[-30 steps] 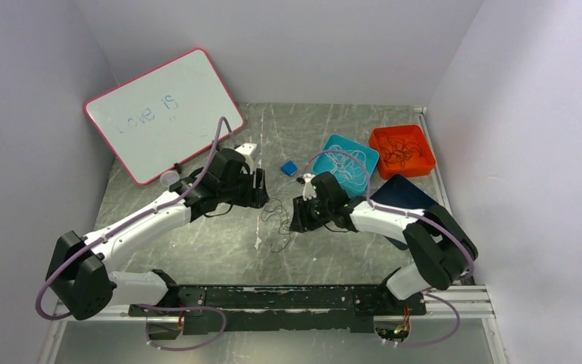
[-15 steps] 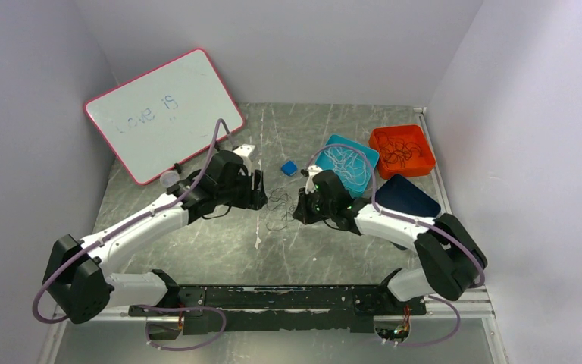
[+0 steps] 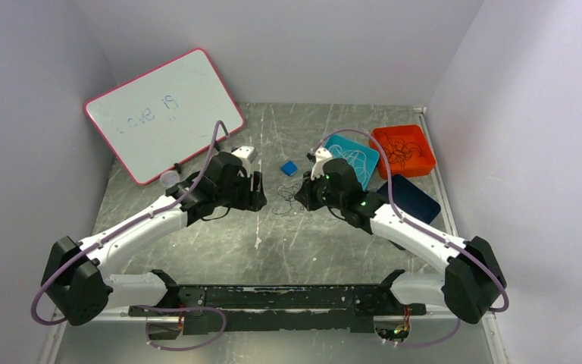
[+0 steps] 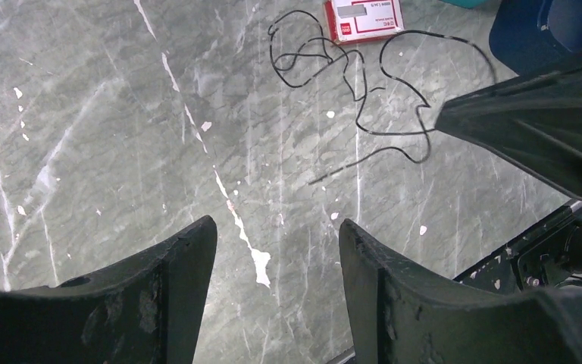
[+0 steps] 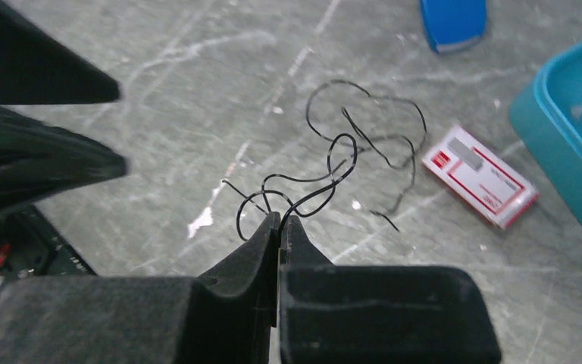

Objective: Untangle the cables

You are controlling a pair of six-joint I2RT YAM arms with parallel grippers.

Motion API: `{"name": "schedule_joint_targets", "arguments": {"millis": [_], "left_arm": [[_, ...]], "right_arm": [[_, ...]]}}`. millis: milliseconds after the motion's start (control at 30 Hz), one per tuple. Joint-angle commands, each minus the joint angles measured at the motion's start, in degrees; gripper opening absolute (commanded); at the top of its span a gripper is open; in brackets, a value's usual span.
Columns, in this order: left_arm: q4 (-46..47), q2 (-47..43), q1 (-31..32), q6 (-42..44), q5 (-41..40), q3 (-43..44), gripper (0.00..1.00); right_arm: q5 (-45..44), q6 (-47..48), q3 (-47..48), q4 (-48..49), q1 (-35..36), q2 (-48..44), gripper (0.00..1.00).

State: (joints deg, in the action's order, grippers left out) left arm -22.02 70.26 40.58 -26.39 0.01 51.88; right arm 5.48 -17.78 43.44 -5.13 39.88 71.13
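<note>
A thin black cable sprawls on the grey table in loose, overlapping loops. It is a small open tangle with one free end trailing out. One strand runs into the closed tips of the right gripper. Pale wires lie heaped in a teal tray, and dark wires in a red tray.

The whiteboard carries faint handwriting reading "Love is" (blue marker), while the small red-and-white card bears print too tiny to read.

Overhead plus wrist close-ups, cables common
</note>
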Motion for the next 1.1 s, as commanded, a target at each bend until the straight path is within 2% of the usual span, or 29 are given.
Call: {"name": "schedule_joint_targets", "arguments": {"millis": [0,167,367,567,767,967,1067], "left_arm": [[2.08,-0.91,-0.31,0.37,-0.64,-0.32,0.65],[1.64,-2.20,-0.26,0.68,-1.21,-0.05,0.65],[1.07,-6.14,-0.32,1.50,-4.19,-1.31,0.65],[1.24,-8.81,-0.29,1.94,-7.13,-1.59,0.66],[2.38,-8.57,-0.28,2.61,-5.83,-2.33,0.65],[4.37,-8.18,-0.31,3.28,-3.49,-3.56,0.65],[4.68,-8.12,-0.32,3.97,-2.93,-3.76,0.65]], "right_arm": [[9.40,4.36,2.88,-0.25,0.33,-2.13,0.00],[15.67,9.18,6.26,-2.88,0.36,-2.86,0.00],[9.81,11.50,11.13,-7.61,0.35,-5.24,0.00],[-3.79,9.09,15.94,-11.84,0.34,-7.89,0.00],[-20.87,0.31,9.98,-8.15,0.36,-17.27,0.00],[-44.34,-6.90,10.99,-16.92,0.29,-23.01,0.00],[-53.41,-12.25,10.78,-21.92,0.27,-25.33,0.00]]}}
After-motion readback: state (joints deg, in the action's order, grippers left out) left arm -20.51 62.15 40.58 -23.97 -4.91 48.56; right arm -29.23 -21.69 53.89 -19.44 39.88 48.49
